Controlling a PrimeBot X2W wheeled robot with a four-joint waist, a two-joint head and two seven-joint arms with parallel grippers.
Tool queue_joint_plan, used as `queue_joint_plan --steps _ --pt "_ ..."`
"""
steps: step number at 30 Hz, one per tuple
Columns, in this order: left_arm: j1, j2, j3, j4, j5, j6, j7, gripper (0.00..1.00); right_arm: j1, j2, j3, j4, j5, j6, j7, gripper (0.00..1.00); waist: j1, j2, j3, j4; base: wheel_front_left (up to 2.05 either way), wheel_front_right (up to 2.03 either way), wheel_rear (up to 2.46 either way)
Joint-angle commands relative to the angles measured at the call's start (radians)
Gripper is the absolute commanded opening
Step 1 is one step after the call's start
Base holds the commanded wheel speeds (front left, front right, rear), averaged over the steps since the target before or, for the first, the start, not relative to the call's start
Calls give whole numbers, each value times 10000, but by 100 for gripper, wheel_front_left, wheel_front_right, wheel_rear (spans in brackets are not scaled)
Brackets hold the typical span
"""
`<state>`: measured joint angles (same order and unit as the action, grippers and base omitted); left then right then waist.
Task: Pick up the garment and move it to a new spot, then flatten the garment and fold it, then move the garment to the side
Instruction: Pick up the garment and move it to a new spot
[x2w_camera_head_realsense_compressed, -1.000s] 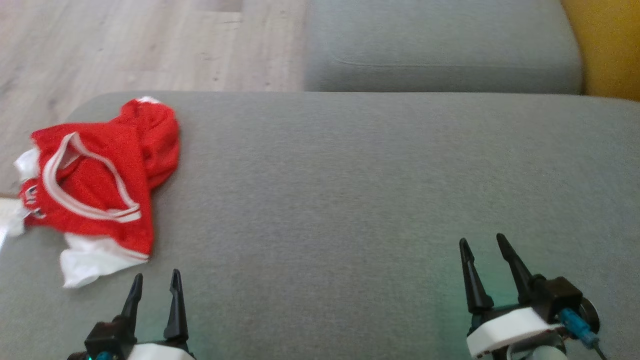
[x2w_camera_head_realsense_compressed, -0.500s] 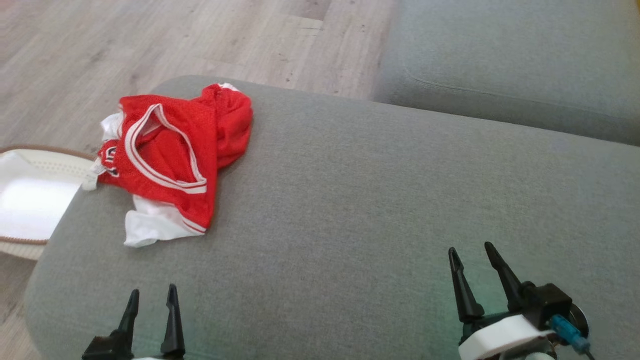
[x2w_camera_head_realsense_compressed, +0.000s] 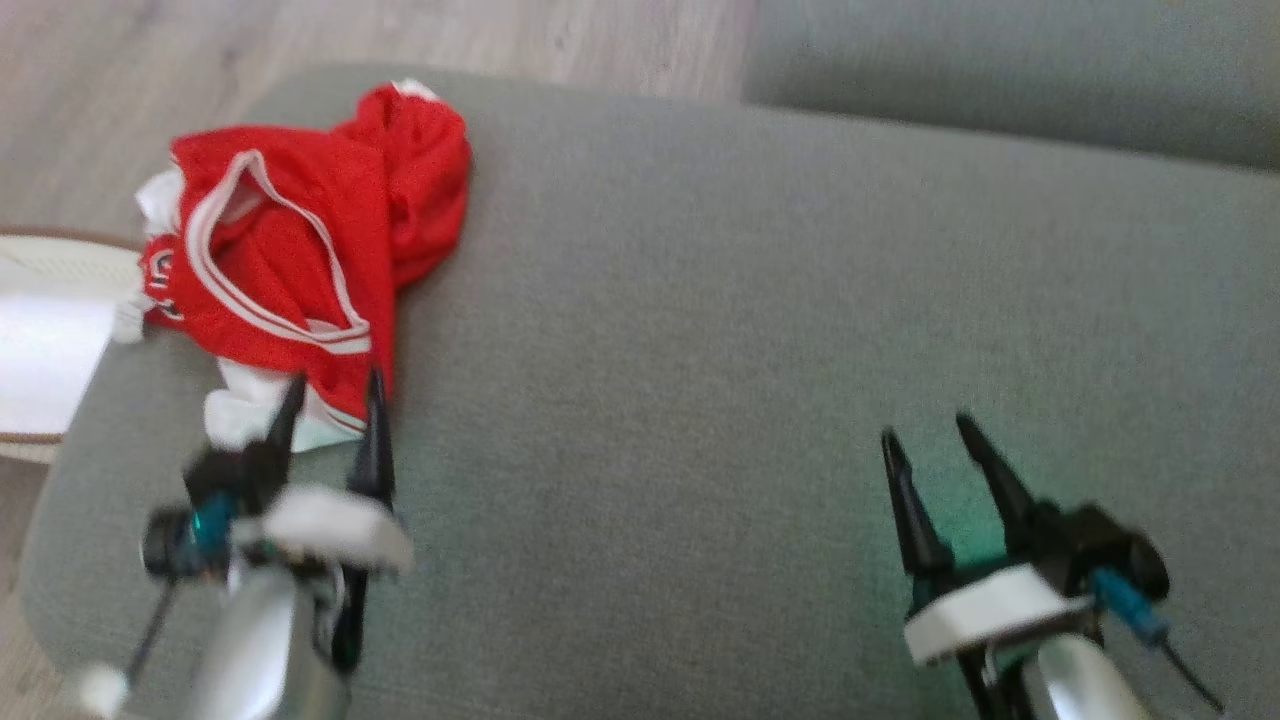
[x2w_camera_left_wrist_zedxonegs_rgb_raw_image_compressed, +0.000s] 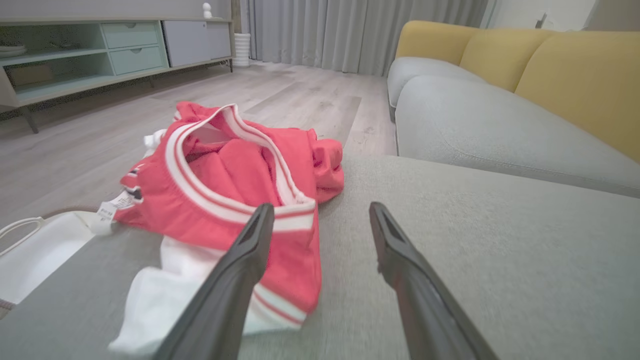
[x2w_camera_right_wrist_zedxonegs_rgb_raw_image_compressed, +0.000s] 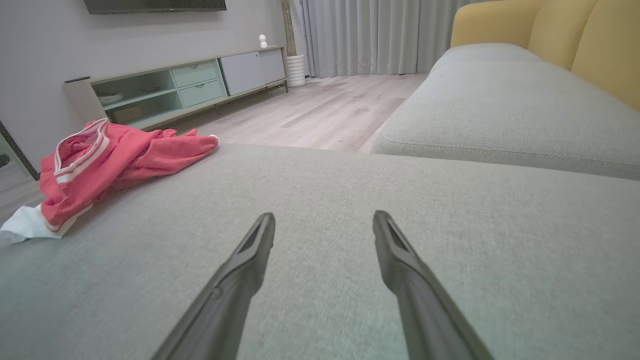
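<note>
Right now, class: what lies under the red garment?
The red garment lies crumpled on the grey cushion, near its left end. White fabric pokes out from under its near edge. How far that fabric runs beneath is covered by the red folds.

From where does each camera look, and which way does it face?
Head view: high up, looks down on the grey cushion; left tool and right tool show.
Left wrist view: low, faces the red garment past its own open tool.
Right wrist view: low, faces the cabinet across the cushion, past its own tool.
Both wrist views share the garment and cabinet.
</note>
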<state>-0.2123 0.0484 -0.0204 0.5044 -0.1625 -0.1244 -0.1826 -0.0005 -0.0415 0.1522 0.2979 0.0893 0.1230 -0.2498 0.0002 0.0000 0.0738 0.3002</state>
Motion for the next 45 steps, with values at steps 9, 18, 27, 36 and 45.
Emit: queue_joint_plan --steps 9,18,27,36,45 --pt "-3601 930 871 2520 -210 865 1560 100 -1741 -87 478 -530 -284 77 -120 100 -2 0 2491 -881 0 0 0" --pt "-4382 1436 877 4792 -262 877 1669 4 -1964 -87 344 -605 -380 77 -120 100 -2 0 2634 -1147 0 0 0" --pt "-4811 1760 1062 4922 -771 322 525 0 -1580 -87 122 -549 -245 77 -120 100 -2 0 1722 -961 0 0 0" --pt "-5117 2277 786 2296 -1108 22 946 0 -996 -87 258 -505 182 77 -120 100 -2 0 485 -878 0 0 0" --pt "-4359 2556 299 -2997 -1969 -40 3555 0 -634 -87 535 -563 504 77 -120 100 -2 0 -356 -1508 0 0 0"
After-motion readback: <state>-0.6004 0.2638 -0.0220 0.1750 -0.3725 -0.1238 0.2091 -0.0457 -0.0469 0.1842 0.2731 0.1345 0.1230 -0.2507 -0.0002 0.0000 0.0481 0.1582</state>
